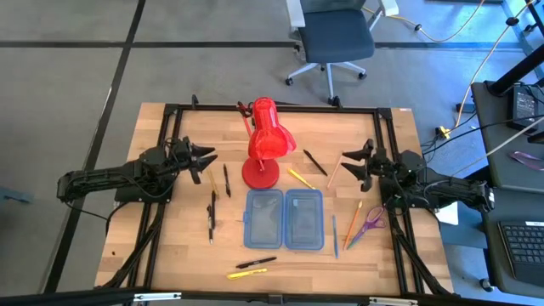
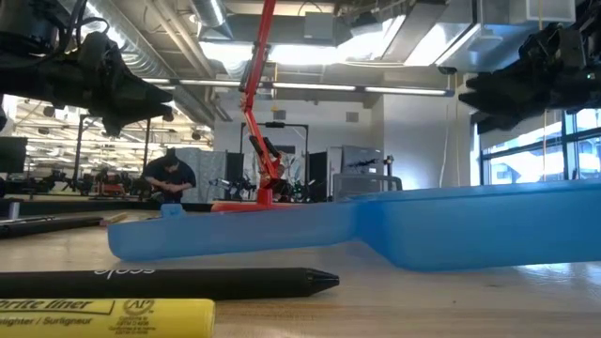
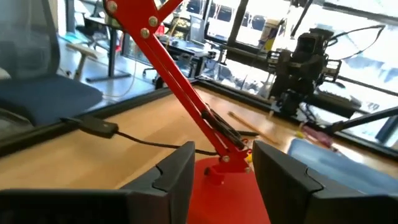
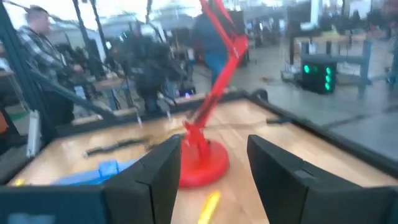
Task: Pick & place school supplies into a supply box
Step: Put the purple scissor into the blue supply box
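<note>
The blue translucent supply box (image 1: 283, 218) lies open and flat in the middle of the table, both halves facing up; in the low view the supply box (image 2: 376, 225) fills the middle. Pens and pencils lie scattered around it: black pens (image 1: 212, 217) on its left, an orange pencil (image 1: 353, 223), a blue pen (image 1: 335, 236) and purple scissors (image 1: 371, 223) on its right. A black marker (image 1: 257, 263) and a yellow highlighter (image 1: 246, 274) lie at the near edge. My left gripper (image 1: 208, 161) and right gripper (image 1: 348, 161) hover open, either side of the red lamp, touching nothing.
A red desk lamp (image 1: 266, 144) stands on its round base just beyond the box, between the two grippers. A black pen (image 1: 315, 162), a yellow one (image 1: 300, 178) and a wood pencil (image 1: 333, 174) lie near the right gripper. An office chair (image 1: 336, 38) stands beyond the table; a person (image 2: 171, 178) is in the background.
</note>
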### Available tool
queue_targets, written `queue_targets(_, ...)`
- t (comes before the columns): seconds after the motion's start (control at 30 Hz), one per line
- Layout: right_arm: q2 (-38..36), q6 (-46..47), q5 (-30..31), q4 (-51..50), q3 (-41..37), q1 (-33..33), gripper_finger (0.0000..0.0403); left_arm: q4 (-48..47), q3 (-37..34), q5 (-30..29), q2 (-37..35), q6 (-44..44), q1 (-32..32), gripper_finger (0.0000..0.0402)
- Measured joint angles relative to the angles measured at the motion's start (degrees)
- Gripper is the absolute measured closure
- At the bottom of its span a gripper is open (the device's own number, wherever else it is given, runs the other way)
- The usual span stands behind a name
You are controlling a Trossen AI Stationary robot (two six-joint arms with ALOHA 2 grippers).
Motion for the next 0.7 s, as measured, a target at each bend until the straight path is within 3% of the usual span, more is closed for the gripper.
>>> queue_targets(0.13,0.94,-4.79,-7.15,-3.80,4.55,0.01,0.0214,0.00,0.00,-1.20,0.00,1.07,0.02,0.0250)
queue_targets(0.23,4.93,-7.03,-7.84,-12.46,11.40,0.13,0.0214,0.15,0.00,-1.46,0.00,1.22,0.02,0.0250)
queue_targets(0.5,27.29,-3.54,-8.84,-24.61,32.17,0.15,0.0214,0.33,0.00,-1.58,-0.01,2.97,0.00,0.0248)
queue_targets(0.6,36.48,-5.90,-13.83,-37.24,42.12,0.81,0.0214,0.44,0.01,-2.86,-0.01,4.02,0.00,0.0250)
queue_targets(0.7,44.94,-7.08,-12.49,-55.43,50.91,3.47,0.0214,0.43,0.00,-3.63,-0.02,3.98,0.02,0.0250)
